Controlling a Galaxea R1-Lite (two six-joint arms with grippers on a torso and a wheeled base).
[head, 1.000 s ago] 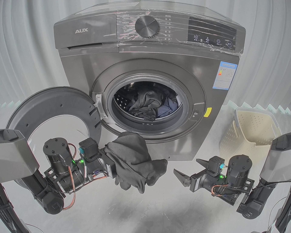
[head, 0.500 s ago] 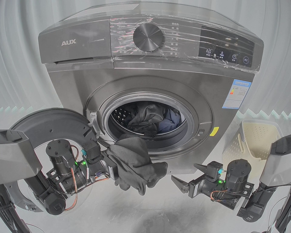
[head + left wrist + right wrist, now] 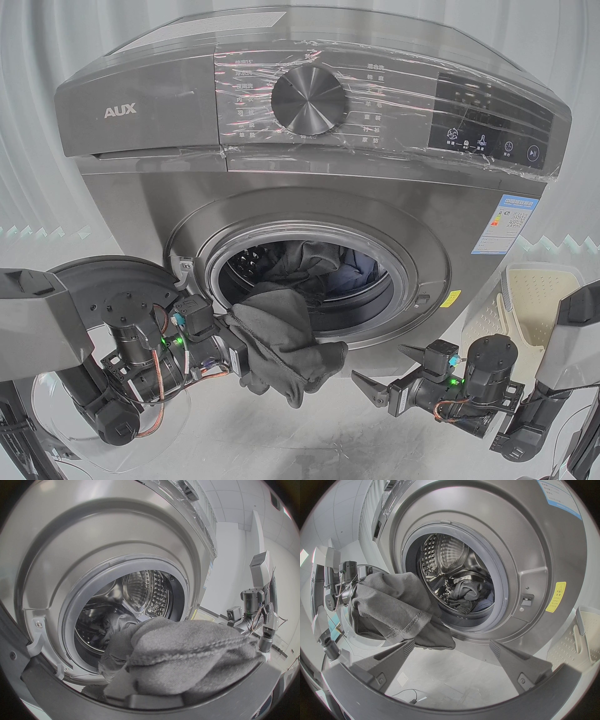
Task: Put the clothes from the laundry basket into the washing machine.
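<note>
A dark grey garment (image 3: pixel 281 337) hangs from my left gripper (image 3: pixel 242 361), which is shut on it; the cloth hides the fingers. The garment's top overlaps the lower left rim of the washing machine's (image 3: pixel 312 187) round opening (image 3: pixel 400 275), and it looks bunched in front of the drum (image 3: pixel 140 595) as a grey garment (image 3: pixel 187 658) in the left wrist view. Dark clothes (image 3: pixel 306 259) lie inside the drum. My right gripper (image 3: pixel 378 362) is open and holds nothing, low and to the right of the opening. From the right wrist, the held garment (image 3: pixel 393 608) hangs left of the drum clothes (image 3: pixel 468 592).
The machine's door (image 3: pixel 119 281) stands swung open at the left, behind my left arm. A cream perforated laundry basket (image 3: pixel 537 300) stands on the floor right of the machine, beside my right arm. Bare grey floor (image 3: pixel 325 431) lies between the arms.
The camera has come closer to the machine, which looks larger. Both arms came with it, and the held garment now reaches the opening's lower rim. Both grippers' states are unchanged.
</note>
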